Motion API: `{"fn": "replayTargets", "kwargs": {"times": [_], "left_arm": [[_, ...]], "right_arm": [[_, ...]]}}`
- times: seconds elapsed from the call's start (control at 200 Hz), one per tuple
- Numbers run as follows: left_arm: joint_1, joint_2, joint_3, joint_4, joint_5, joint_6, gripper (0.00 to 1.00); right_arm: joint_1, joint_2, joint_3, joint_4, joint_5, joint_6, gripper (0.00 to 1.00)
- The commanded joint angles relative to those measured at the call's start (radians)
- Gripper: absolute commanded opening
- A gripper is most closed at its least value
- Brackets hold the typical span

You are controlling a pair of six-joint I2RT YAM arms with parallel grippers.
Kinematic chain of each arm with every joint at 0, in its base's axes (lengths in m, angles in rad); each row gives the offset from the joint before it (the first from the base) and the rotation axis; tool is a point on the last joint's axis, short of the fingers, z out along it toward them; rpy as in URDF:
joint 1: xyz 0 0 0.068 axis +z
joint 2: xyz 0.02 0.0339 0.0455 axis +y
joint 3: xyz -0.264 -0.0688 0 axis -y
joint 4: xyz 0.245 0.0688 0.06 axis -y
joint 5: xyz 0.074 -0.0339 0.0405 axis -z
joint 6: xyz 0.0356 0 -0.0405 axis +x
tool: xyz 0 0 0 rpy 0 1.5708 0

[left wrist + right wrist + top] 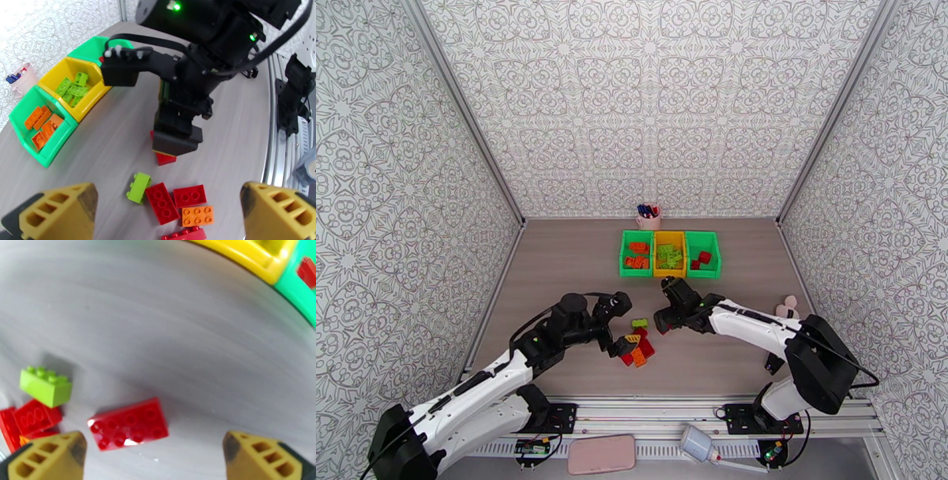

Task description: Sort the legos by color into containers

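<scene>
Legos (638,341) loose near tabletop's (569,268) near edge; left gripper (166,191), right gripper (154,443) gape empty; next, right grasps red brick (128,423).

My pincer (154,463) stands wide, its yellow fingertips (47,457) at the two lower corners with nothing between them. Just above the gap a long red brick (128,423) lies flat on the grey table (158,327), studs up. Left of it sits a light green brick (46,386), just beside a huddle of red bricks (37,417). Top right, the yellow bin (252,255) adjoins the green bin (300,299), which has a red piece (309,269) inside.
</scene>
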Motion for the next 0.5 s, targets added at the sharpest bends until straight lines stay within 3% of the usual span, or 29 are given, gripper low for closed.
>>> {"fn": "replayTargets", "kwargs": {"times": [0.0, 0.365, 0.495], "left_arm": [[0.001, -0.010, -0.021, 0.022, 0.049, 0.035, 1.00], [0.003, -0.018, -0.039, 0.030, 0.040, 0.047, 1.00], [0.003, -0.018, -0.040, 0.025, 0.041, 0.052, 1.00]], "right_arm": [[0.011, 0.039, 0.057, -0.063, -0.021, -0.112, 0.97], [0.012, 0.173, 0.136, -0.113, -0.093, -0.173, 0.98], [0.012, 0.201, 0.149, -0.114, -0.082, -0.155, 0.91]]}}
